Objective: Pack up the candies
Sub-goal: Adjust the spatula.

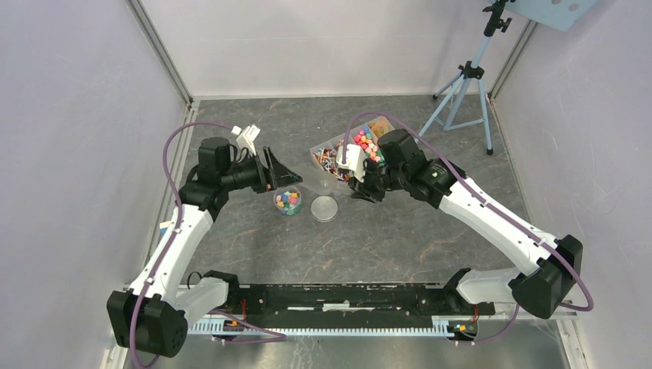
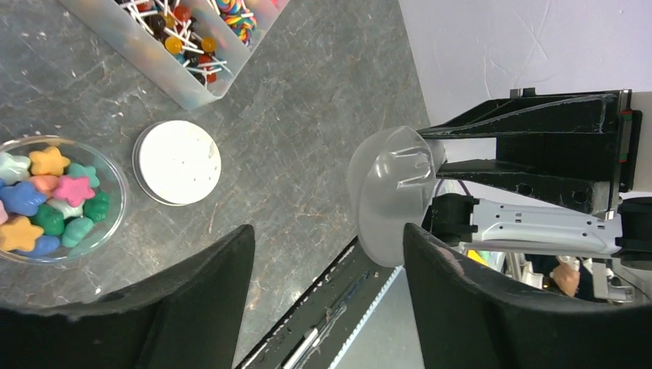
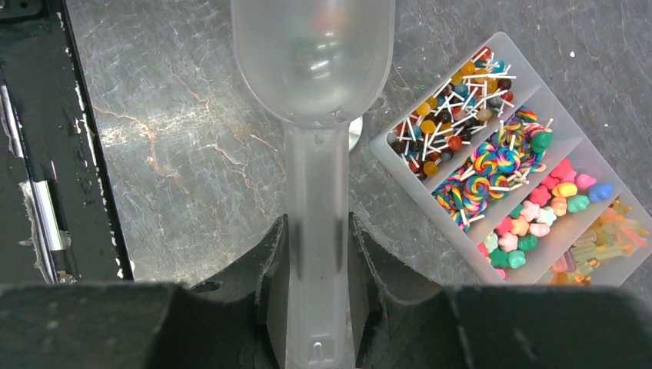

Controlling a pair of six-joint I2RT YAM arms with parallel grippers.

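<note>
Round white-faced lid (image 2: pixel 177 162) flat on grey marbled table (image 2: pixel 307 115), just beside clear bowl (image 2: pixel 115 223). Divided clear tray (image 2: pixel 138 58) near. Frosted scoop (image 3: pixel 315 54) above table. Blue tripod (image 1: pixel 466 84) at far right corner.

No text, label, brand, number or sign can be read in any of the three views. The clear scoop (image 3: pixel 311 46), the compartment tray (image 2: pixel 134 54), the white lid (image 2: pixel 177 161) and the glass bowl (image 2: pixel 123 196) with the candies (image 2: pixel 46 200) show unmarked surfaces. A small yellow-and-blue tag (image 1: pixel 164 227) beside the left arm (image 1: pixel 181 246) is too small to read.
</note>
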